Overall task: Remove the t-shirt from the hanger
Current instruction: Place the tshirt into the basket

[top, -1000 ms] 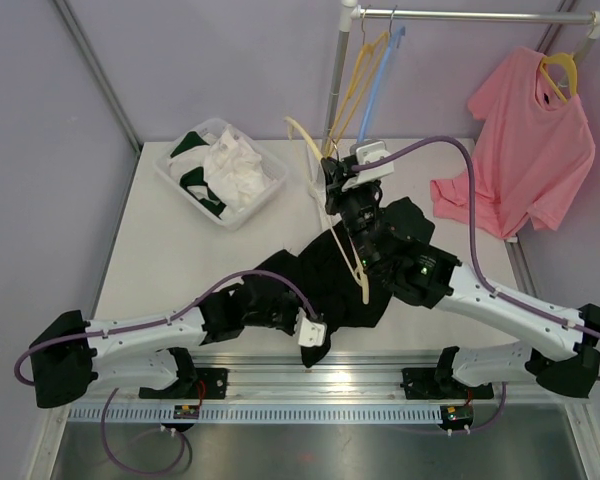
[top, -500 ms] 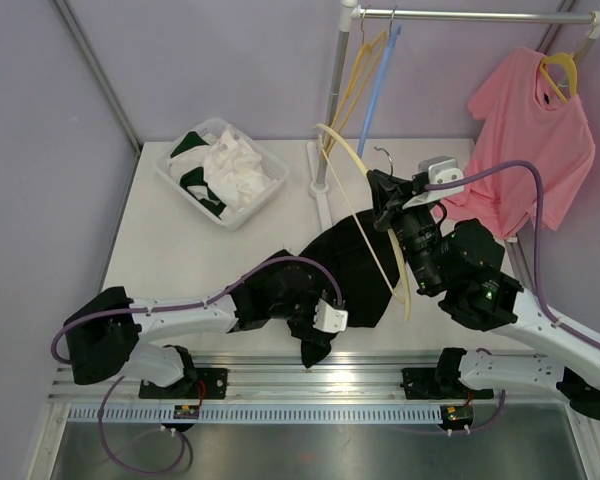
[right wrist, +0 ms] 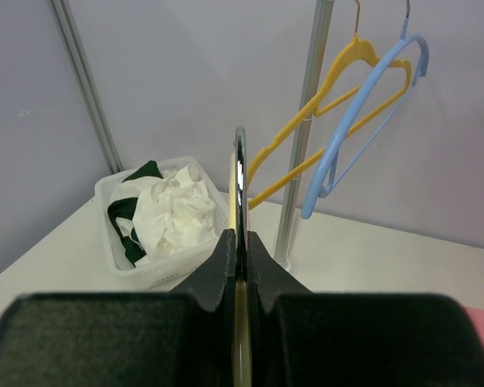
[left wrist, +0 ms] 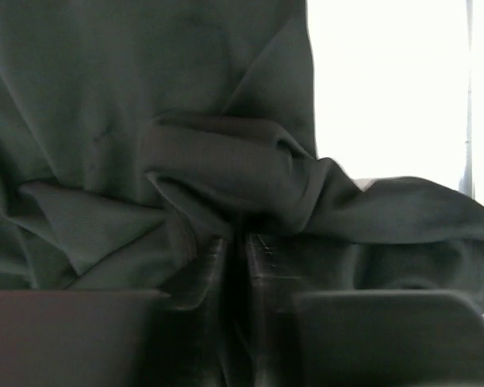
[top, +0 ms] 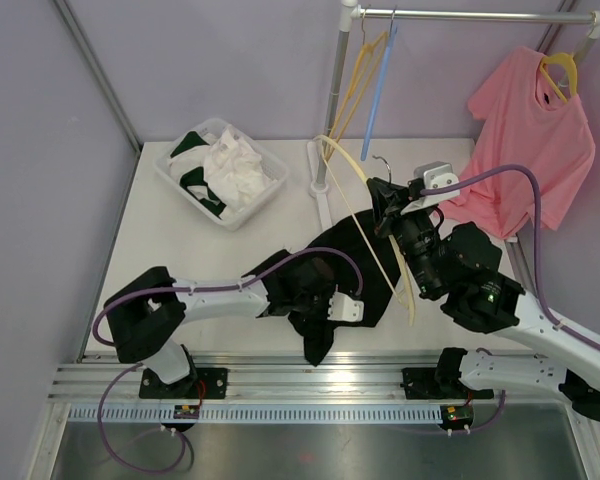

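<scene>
Both arms have shifted in the last second: the right one has swung the hanger off toward its own side, and the left one has come down into the cloth. Now the right gripper [right wrist: 239, 242] is clamped tight on the pale hanger [right wrist: 239, 161], which stands edge-on above its fingers. The dark t-shirt [top: 365, 255] lies crumpled on the table below and to the left of that gripper. It also lies right under the left gripper [left wrist: 235, 246], whose jaws are drawn nearly together on a bunched fold just ahead of the fingertips. From above, the hanger's lower arm crosses over the cloth; it looks free of the neck opening.

To my eye the step is gripping the shirt to move it across the table. It wants the left gripper carrying the fabric while the right holds the hanger still. The move should be slow, so the whole shirt comes along. The rack pole [right wrist: 306, 129] stands close beyond the right gripper, so the hanger should keep clear of it.
</scene>
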`<state>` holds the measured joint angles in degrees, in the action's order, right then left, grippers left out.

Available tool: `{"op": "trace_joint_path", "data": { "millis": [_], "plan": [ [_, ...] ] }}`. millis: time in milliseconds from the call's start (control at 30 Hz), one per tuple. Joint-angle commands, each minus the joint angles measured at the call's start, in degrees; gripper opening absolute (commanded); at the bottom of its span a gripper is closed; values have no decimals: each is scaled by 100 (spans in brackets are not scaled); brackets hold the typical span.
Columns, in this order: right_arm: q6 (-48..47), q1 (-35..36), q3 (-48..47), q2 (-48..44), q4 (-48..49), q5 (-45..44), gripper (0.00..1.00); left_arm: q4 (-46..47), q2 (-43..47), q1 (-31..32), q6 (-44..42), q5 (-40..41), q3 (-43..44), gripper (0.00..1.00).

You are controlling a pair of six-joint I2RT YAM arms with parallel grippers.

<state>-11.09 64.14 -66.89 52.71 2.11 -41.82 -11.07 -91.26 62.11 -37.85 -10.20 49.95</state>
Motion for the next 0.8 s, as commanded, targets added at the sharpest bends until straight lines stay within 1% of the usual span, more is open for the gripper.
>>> {"op": "trace_joint_path", "data": {
  "millis": [0, 100, 233, 333, 367, 400, 433, 467, 500, 533, 567, 600, 700, 767],
  "plan": [
    [28, 37, 18, -191, 290, 113, 0, 272, 135, -93, 189, 228, 217, 8],
    [2, 46, 53, -243, 290, 52, 0, 167, 354, -199, 391, 395, 400, 0],
    [-33, 37, 124, -331, 334, -54, 0, -359, 750, -585, 690, 386, 699, 0],
    [-25, 37, 159, -393, 360, -45, 0, -501, 1197, -927, 928, 667, 797, 0],
    [-25, 37, 168, -402, 352, -37, 0, -475, 1599, -1033, 1032, 712, 736, 0],
    [-25, 37, 159, -393, 352, -36, 0, -397, 1803, -1234, 1121, 773, 674, 0],
    [-25, 37, 150, -375, 343, -45, 0, -161, 2083, -1332, 1191, 913, 595, 0],
    [-33, 37, 142, -367, 334, -63, 0, 15, 2591, -1420, 1401, 992, 394, 0],
    [-33, 37, 124, -349, 334, -54, 0, 235, 2909, -1595, 1507, 1359, 244, 0],
    [-33, 37, 124, -332, 325, -63, 0, 846, 3182, -1649, 1630, 1589, 86, 0],
    [-33, 37, 115, -323, 317, -71, 0, 1174, 3429, -1710, 1788, 1800, -316, 0],
    [-33, 37, 115, -314, 334, -72, 0, 1665, 3857, -1763, 1789, 2132, -450, 0],
    [-25, 46, 115, -287, 334, -71, 0, 2160, 4378, -1798, 1833, 2609, -802, 0],
    [-16, 37, 115, -287, 334, -63, 0, 2311, 4529, -1807, 1860, 2567, -926, 0]
  ]
}}
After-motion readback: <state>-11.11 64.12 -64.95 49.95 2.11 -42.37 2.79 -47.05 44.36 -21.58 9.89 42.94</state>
